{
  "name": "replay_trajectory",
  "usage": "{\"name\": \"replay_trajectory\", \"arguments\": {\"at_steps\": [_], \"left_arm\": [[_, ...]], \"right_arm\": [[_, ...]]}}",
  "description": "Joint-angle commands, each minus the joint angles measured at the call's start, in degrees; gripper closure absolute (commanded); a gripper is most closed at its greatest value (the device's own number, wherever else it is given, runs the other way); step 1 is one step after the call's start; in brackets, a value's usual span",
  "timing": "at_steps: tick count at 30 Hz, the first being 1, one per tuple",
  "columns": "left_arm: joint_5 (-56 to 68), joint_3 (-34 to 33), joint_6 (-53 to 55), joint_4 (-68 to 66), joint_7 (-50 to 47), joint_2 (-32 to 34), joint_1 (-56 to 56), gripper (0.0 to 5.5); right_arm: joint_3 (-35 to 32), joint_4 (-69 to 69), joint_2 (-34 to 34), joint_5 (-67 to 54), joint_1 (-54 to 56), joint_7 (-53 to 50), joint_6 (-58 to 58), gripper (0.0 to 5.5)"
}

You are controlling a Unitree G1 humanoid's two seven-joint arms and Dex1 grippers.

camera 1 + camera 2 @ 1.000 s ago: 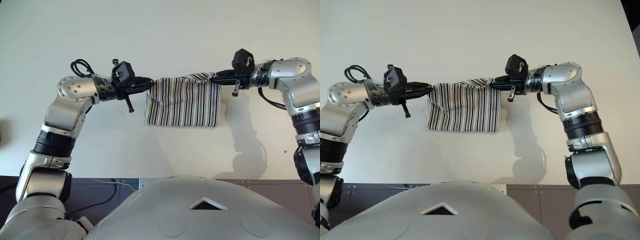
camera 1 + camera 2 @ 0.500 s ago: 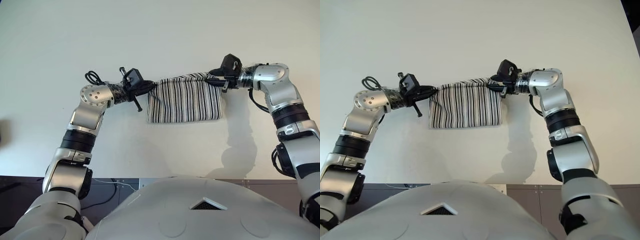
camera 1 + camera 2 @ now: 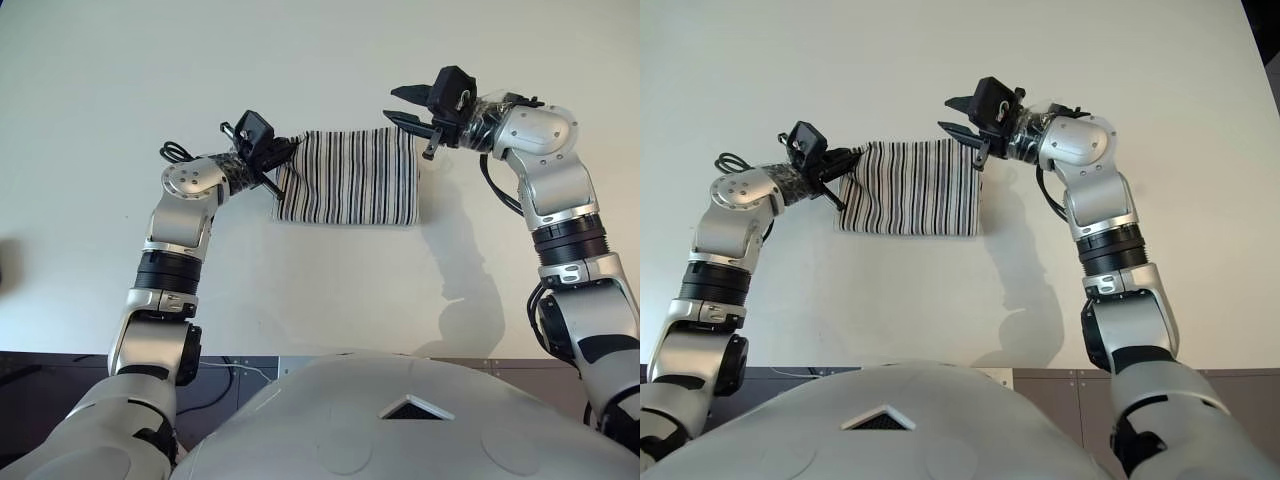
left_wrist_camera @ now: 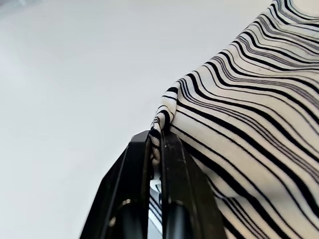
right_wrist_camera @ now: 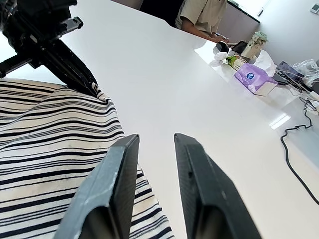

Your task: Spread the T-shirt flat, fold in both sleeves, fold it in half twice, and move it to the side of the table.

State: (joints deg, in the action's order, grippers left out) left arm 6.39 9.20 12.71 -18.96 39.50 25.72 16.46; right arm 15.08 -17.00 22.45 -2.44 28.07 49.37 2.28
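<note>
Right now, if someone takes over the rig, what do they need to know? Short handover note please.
Left gripper: shut on the shirt at its far left corner.
Right gripper: open, holding nothing, raised by the shirt's far right corner.
Shirt: lies on the table as a compact folded rectangle, no sleeves sticking out.
Done: folding looks finished, judging by the shape.
Left: the shirt sits roughly mid-table, so probably regrip and move it to the side of the table.
</note>
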Motion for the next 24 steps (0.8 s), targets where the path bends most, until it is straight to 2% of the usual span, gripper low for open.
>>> {"name": "replay_trajectory", "arguments": {"at_steps": [1,6,9,12,16,20,24], "left_arm": [[3.42,-0.67,8.84,1.62,3.31,-0.68,0.49,5.12],[11.62,-2.51,26.96,8.96,7.06,0.29,0.19,4.46],[11.12,-3.11,29.33,10.38,4.60,0.23,1.19,3.97],[5.62,-2.12,23.15,8.89,-0.05,0.60,2.04,3.63],[4.96,-3.54,19.52,9.70,-2.14,-0.91,2.52,3.63],[-8.96,6.52,3.98,3.86,-1.65,5.93,0.31,3.63],[-15.46,10.66,-6.15,-0.56,-0.95,7.81,0.92,3.63]], "right_arm": [[1.37,-0.62,-0.76,0.99,0.10,1.05,1.05,4.17],[1.59,2.11,0.95,0.31,-2.50,2.86,1.20,4.17],[1.30,3.29,2.02,0.32,-4.27,3.60,1.09,4.17],[1.28,3.98,2.92,0.29,-5.57,4.48,1.29,4.17],[0.50,1.63,4.11,-0.25,-4.76,6.33,2.78,4.17],[0.05,0.02,3.56,-1.27,-3.02,8.05,3.27,4.17],[0.34,-1.21,1.50,-3.45,-1.87,10.95,3.61,4.17]]}}
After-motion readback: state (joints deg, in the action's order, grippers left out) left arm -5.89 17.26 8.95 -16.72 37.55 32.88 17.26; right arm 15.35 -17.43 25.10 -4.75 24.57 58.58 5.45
